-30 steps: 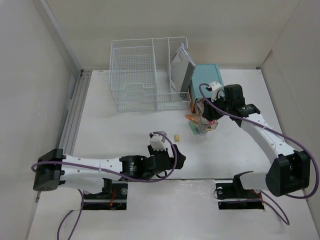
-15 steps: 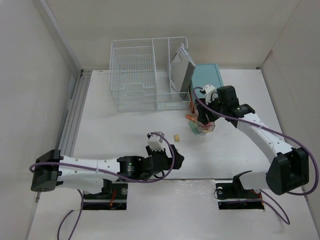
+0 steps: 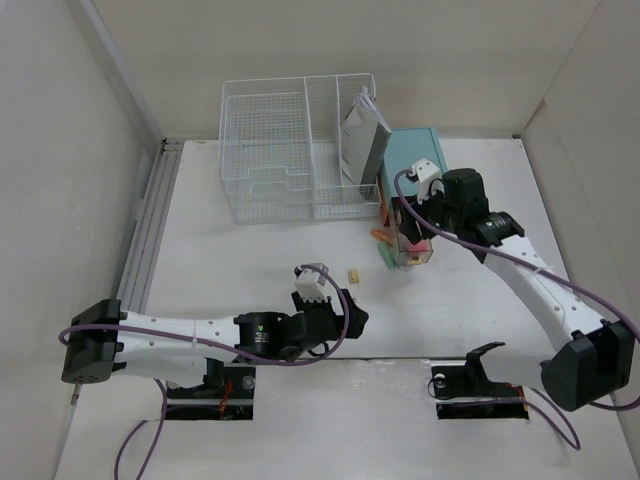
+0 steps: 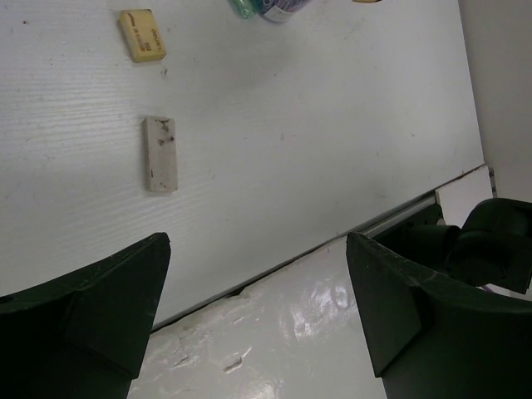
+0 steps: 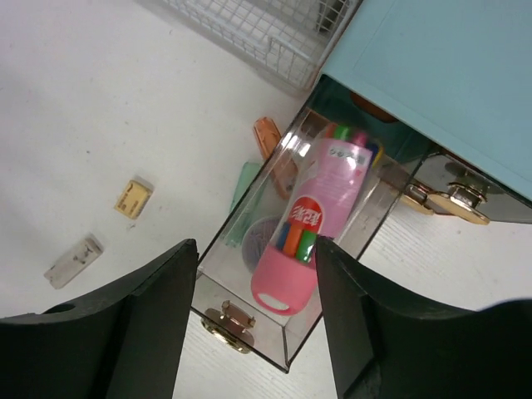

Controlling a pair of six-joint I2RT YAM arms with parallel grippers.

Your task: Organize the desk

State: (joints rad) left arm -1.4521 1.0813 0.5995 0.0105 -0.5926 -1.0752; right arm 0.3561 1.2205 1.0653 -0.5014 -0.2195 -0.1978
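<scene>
The left fingers [image 4: 91, 307] are spread wide well above the white bench [image 4: 332, 125]. A grubby white eraser [image 4: 160, 155] lies ahead of them, a yellow eraser [image 4: 142, 35] beyond. The right fingers [image 5: 125, 332], less wide, hang over a pulled-out clear drawer [image 5: 241, 324] holding a pink case [image 5: 320, 224].
</scene>
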